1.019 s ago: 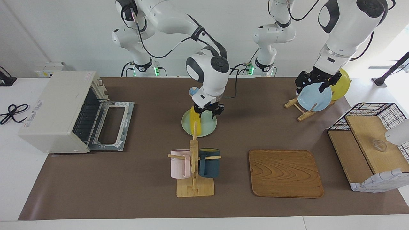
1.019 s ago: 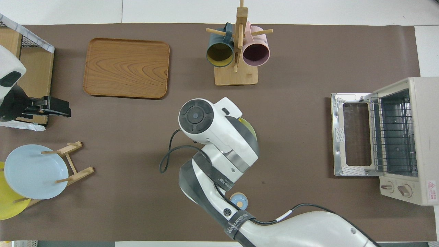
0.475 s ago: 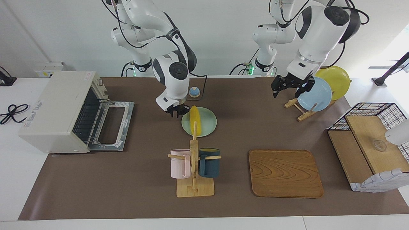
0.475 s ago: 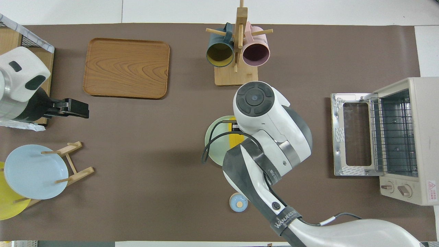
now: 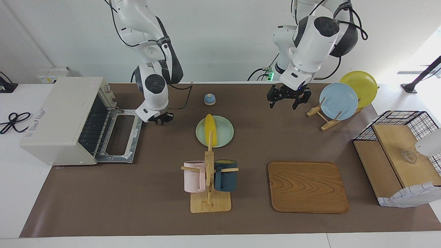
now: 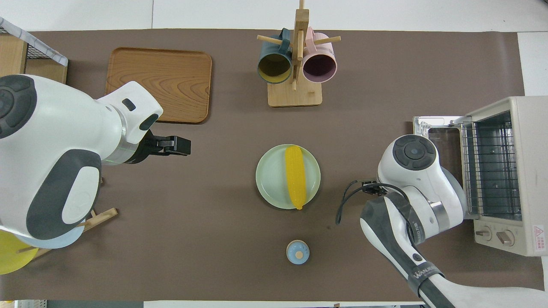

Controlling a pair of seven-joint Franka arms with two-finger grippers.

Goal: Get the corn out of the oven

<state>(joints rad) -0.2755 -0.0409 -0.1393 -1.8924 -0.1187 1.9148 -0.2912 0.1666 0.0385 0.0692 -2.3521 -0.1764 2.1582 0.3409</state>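
Since a second ago the right gripper (image 5: pixel 161 120) has left the corn (image 5: pixel 210 130) and swung over to hang just in front of the oven (image 5: pixel 65 119), beside its dropped door; the left gripper (image 5: pixel 284 99) has come away from the plate rack toward the table's middle.

Now the corn lies lengthwise on the pale green plate (image 5: pixel 225 137), free of both arms, well apart from the oven, whose door is down and whose wire rack looks bare. Judging by this, the task seems still unfinished.

As for handling, the cob looks light and stiff, likely smooth enough to roll or slip; a hold across its thick middle, jaws square to its length, would seem safest, since the tapered ends offer little purchase.

Holding nothing, the right gripper looks mostly closed, though I cannot tell for sure. With nothing between them, the left gripper's fingers stand spread.

Writing: "WANJEED" reads on a band around the right arm in the overhead view. A red-and-white warning sticker sits on the oven's top corner, its text unreadable.
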